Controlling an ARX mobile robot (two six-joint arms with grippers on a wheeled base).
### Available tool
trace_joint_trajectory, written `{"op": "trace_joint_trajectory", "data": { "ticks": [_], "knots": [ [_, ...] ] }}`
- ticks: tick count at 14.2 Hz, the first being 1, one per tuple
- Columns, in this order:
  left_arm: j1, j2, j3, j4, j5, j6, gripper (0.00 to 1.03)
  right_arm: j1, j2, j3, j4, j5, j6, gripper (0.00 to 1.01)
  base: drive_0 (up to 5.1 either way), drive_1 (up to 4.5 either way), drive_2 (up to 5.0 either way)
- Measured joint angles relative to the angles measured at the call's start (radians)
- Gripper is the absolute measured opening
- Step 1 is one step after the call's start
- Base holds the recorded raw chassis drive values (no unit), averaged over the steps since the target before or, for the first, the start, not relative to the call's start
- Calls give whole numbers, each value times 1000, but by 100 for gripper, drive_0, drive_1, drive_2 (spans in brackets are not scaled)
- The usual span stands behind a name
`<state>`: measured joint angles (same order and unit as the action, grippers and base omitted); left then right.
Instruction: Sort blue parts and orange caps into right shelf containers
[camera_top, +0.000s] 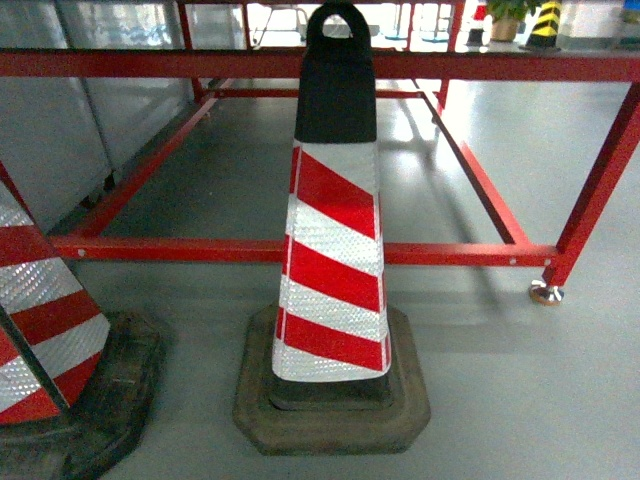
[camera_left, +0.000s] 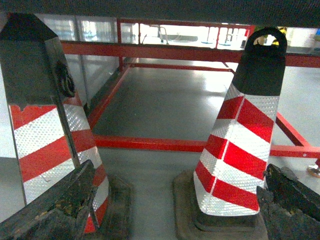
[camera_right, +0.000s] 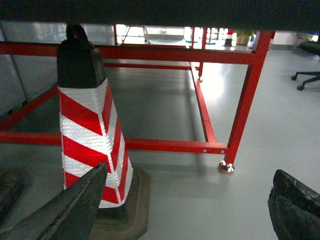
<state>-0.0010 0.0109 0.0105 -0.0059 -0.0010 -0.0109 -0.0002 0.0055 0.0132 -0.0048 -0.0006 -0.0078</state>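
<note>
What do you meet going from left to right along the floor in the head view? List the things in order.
Partly cropped striped traffic cone → full striped traffic cone → red frame's foot.

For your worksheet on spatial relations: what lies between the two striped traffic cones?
Only bare grey floor; the left cone and right cone stand apart, clearest in the left wrist view.

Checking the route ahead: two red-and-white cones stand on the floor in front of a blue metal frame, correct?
Not quite: the frame is red, not blue, as the head view shows. Two red-and-white cones do stand in front of it.
</note>
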Motion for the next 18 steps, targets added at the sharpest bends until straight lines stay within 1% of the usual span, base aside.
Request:
{"op": "trace_joint_trajectory", "data": {
  "ticks": [7, 18],
  "knots": [
    [0, 0, 0, 2, 1, 5, 98, 0, 0, 0, -1, 0, 8, 98, 0, 0, 0],
    [0, 0, 0, 2, 0, 11, 98, 0, 0, 0, 0, 0, 8, 98, 0, 0, 0]
  ]
}}
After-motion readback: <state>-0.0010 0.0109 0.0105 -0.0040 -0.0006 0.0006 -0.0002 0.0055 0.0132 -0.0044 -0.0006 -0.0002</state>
